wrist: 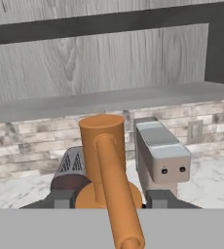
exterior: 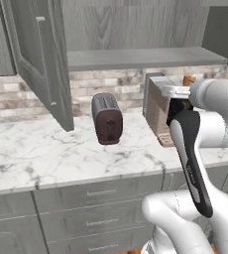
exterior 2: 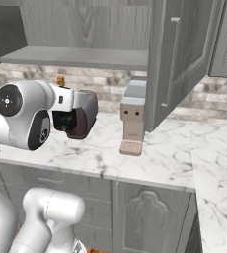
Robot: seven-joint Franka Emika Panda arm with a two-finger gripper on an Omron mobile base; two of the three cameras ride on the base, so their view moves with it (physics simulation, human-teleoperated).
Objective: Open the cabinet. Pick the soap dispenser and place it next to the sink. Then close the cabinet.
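Note:
The cabinet stands open: its left door (exterior: 41,59) and right door (exterior 2: 179,54) are swung out, and the plain grey shelf (exterior: 145,58) (wrist: 109,99) is bare. My gripper (wrist: 109,199) is shut on the orange soap dispenser (wrist: 104,155), whose pump nozzle points back at the hand camera. The dark fingertips (wrist: 63,198) clamp its body from both sides. In the base views only the dispenser's orange top (exterior: 188,79) (exterior 2: 60,80) peeks above the hand, held in the air below the shelf and over the counter. The sink is out of view.
A dark toaster (exterior: 107,118) (exterior 2: 83,113) and a grey coffee machine (exterior: 158,106) (exterior 2: 134,111) stand on the marble counter (exterior: 61,154) beyond the hand. Drawer fronts (exterior: 96,193) run below the counter. The open doors jut out on both sides.

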